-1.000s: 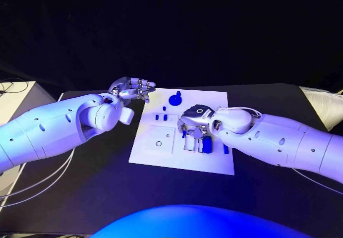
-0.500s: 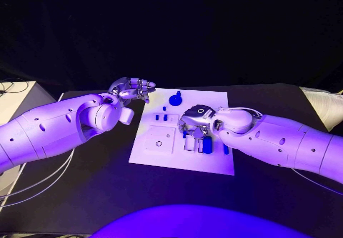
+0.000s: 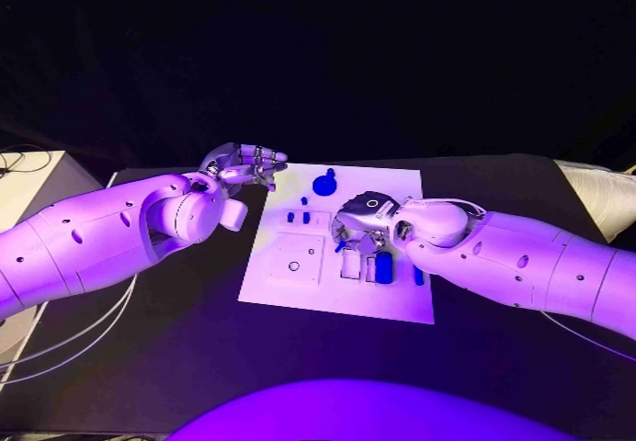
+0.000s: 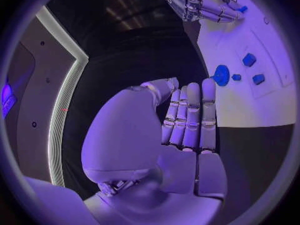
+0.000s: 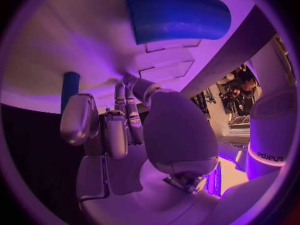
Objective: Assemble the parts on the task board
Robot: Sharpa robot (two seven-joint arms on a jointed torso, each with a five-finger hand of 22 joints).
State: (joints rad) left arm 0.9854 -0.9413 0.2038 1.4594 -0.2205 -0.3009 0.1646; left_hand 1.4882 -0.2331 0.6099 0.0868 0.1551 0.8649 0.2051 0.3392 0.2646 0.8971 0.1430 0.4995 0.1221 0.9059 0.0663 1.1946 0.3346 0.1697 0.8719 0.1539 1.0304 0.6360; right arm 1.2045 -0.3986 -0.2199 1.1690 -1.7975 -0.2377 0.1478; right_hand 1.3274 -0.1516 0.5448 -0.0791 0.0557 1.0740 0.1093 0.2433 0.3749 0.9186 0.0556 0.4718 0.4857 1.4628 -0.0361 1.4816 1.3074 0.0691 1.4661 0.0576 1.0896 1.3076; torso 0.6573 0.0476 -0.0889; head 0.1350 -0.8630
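The white task board (image 3: 305, 285) lies in the middle of the black table. A round blue part (image 3: 326, 182) sits near its far edge, with small blue pieces (image 3: 300, 217) just below it. A blue oblong part (image 3: 383, 266) and a thin blue rod (image 3: 419, 276) lie at the right. My right hand (image 3: 357, 220) hovers over the board's middle, fingers curled with the tips pointing down at the board; a sliver of blue (image 3: 342, 245) shows by them. The right wrist view shows the curled fingers (image 5: 119, 125), the oblong part (image 5: 175, 12) and the rod (image 5: 70, 87). My left hand (image 3: 245, 165) is part open at the board's far left corner, holding nothing (image 4: 187, 120).
A pale box (image 3: 27, 179) stands at the table's left edge. A raised white square (image 3: 300, 257) with a small ring lies on the board's left half. Bare black table lies in front of the board and on both sides under the arms.
My right hand has drawn back slightly toward the far side of the board. The left hand and the parts have stayed put.
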